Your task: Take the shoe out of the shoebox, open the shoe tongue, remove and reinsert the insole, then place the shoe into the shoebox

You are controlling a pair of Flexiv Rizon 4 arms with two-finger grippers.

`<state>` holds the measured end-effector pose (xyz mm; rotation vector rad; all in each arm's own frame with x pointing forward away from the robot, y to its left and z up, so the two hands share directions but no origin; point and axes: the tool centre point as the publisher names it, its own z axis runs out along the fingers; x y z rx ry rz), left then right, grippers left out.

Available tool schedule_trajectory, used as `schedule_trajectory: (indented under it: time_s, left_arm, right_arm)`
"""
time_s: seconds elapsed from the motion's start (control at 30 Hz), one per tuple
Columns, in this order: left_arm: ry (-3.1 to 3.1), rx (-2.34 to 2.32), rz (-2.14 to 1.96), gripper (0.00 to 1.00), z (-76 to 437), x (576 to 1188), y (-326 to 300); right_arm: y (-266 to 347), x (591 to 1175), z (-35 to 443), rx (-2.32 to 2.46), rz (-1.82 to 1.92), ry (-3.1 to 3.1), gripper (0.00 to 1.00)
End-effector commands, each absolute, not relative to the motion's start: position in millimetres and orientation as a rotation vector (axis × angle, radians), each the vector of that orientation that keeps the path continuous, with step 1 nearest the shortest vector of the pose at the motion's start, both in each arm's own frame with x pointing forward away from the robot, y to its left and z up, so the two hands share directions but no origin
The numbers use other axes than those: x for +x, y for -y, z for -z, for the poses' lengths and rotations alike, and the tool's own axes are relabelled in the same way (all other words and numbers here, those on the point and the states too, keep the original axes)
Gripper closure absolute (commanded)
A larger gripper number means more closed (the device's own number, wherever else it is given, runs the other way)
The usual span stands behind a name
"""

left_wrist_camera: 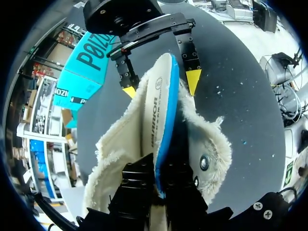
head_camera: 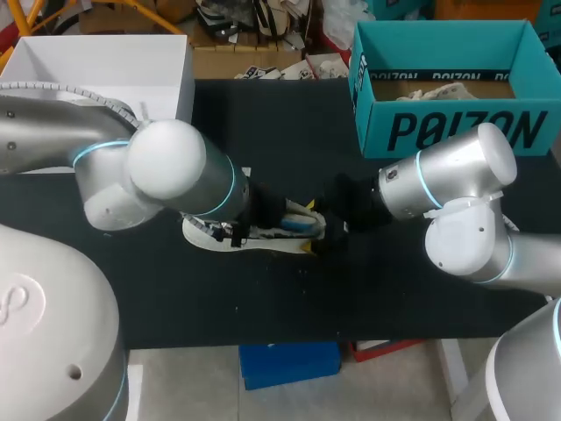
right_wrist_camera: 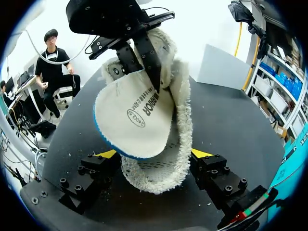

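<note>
A white fleece-lined shoe (head_camera: 210,233) lies on the black table (head_camera: 289,132) between my two arms. My left gripper (left_wrist_camera: 159,168) is shut on the white, blue-edged insole (left_wrist_camera: 161,106), which stands half out of the shoe's opening (left_wrist_camera: 211,144). The right wrist view shows that insole (right_wrist_camera: 132,120) hanging from the left gripper (right_wrist_camera: 155,84) above the shoe (right_wrist_camera: 180,125). My right gripper (right_wrist_camera: 154,156) holds the shoe's end, a yellow tip pressed against the fleece on each side. The left wrist view has the right gripper (left_wrist_camera: 161,86) straight ahead. The teal shoebox (head_camera: 456,132) stands open at the back right.
A white open box (head_camera: 166,61) sits at the table's back left corner. Both arms meet over the table's middle, the left arm (head_camera: 166,171) covering the shoe's rear part. Bare black tabletop lies in front of the shoe and between the two boxes.
</note>
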<state>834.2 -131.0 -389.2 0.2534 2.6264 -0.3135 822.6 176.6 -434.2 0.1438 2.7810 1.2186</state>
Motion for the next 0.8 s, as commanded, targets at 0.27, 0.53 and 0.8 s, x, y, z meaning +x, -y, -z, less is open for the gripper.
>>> schedule_trajectory:
  time_s: [0.27, 0.53, 0.8]
  left_arm:
    - [-2.620, 0.234, 0.394, 1.00, 382.6, 830.9, 140.2]
    - [-2.611, 0.247, 0.401, 0.66, 396.5, 833.9, 159.2]
    - [-2.572, 0.235, 0.443, 0.53, 396.3, 833.5, 162.6]
  right_arm:
    - [-177.1, 822.1, 437.3, 0.147, -1.214, -2.782, 1.00]
    - [-177.1, 822.1, 437.3, 0.147, -1.214, -2.782, 1.00]
    - [-177.1, 822.1, 437.3, 0.147, -1.214, -2.782, 1.00]
